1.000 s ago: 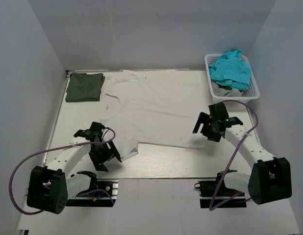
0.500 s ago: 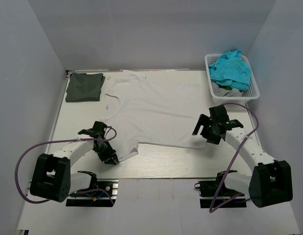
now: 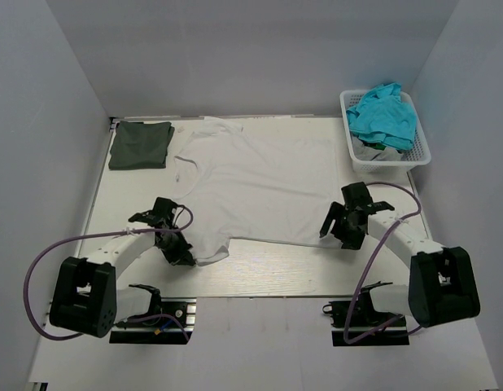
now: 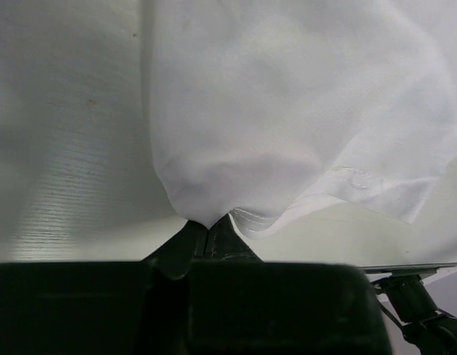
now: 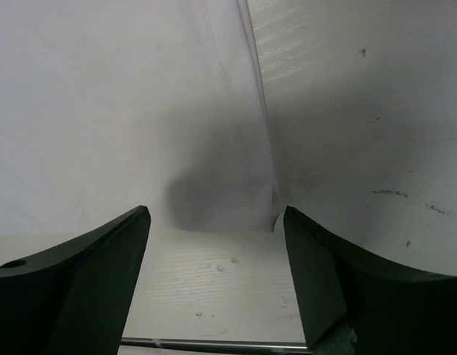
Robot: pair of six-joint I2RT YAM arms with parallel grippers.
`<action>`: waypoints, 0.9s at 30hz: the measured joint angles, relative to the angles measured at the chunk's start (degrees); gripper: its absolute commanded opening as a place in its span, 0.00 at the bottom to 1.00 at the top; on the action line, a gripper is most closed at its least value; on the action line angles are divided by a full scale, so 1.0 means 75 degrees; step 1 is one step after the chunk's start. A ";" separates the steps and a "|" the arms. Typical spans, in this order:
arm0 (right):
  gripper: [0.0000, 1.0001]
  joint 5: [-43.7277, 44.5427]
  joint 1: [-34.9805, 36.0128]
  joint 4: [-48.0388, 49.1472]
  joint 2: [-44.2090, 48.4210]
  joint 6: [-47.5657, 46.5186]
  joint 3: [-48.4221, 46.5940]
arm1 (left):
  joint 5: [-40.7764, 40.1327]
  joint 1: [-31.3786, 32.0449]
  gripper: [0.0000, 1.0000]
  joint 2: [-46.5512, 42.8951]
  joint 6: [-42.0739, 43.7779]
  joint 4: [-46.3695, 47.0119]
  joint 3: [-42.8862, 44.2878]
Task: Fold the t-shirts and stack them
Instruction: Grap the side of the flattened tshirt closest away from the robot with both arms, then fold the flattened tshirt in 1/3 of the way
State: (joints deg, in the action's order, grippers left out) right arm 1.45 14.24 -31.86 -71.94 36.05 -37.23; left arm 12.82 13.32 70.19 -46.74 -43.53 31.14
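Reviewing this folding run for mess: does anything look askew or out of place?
The white t-shirt lies skewed, collar toward the far left, its near-left sleeve end bunched in the shut left end effector. Turquoise cloth heaps above the basket rim.

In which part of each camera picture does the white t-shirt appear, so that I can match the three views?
Top external: the white t-shirt lies spread over the middle of the table.
Left wrist: the shirt fills the upper right, with one sleeve end pinched in the shut left pincer.
Right wrist: the shirt fills the upper left, with its corner ahead of the open right pincer.
Shared landmark: the shirt's near edge against the pale table.
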 measured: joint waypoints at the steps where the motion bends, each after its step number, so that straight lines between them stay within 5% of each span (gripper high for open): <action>1: 0.75 0.0000 -0.0003 0.0070 -0.0134 0.0009 0.0000 | -0.0015 0.0000 0.00 -0.0058 0.0012 -0.0020 0.0055; 3: 0.69 -0.0026 -0.0003 0.0189 -0.0399 0.0050 0.0000 | -0.0020 0.0000 0.00 -0.0163 0.0026 -0.0067 0.0219; 6: 0.42 -0.0067 -0.0003 0.0321 -0.0597 0.0090 -0.0070 | -0.0015 0.0000 0.00 -0.0216 0.0029 -0.0131 0.0545; 7: 0.24 -0.0067 -0.0006 0.0347 -0.0641 0.0102 -0.0079 | -0.0015 0.0000 0.00 -0.0216 0.0038 -0.0166 0.0656; 10: 0.05 -0.0073 -0.0003 0.0347 -0.0755 0.0102 -0.0085 | 0.0009 0.0000 0.00 -0.0216 0.0087 -0.0262 0.1020; 19: 0.02 -0.0079 -0.0006 -0.0169 -0.0903 -0.0035 -0.1227 | 0.0259 -0.0032 0.00 0.0303 0.0376 -0.0428 0.2579; 27: 0.02 -0.0079 -0.0093 -0.0702 -0.1988 -0.0271 -0.2964 | 0.0131 -0.0105 0.00 0.2177 0.0691 -0.0434 0.4645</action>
State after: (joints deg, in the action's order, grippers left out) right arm 0.86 13.54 -37.12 -86.85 34.02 -59.46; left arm 13.80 12.53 86.52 -41.56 -46.78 65.98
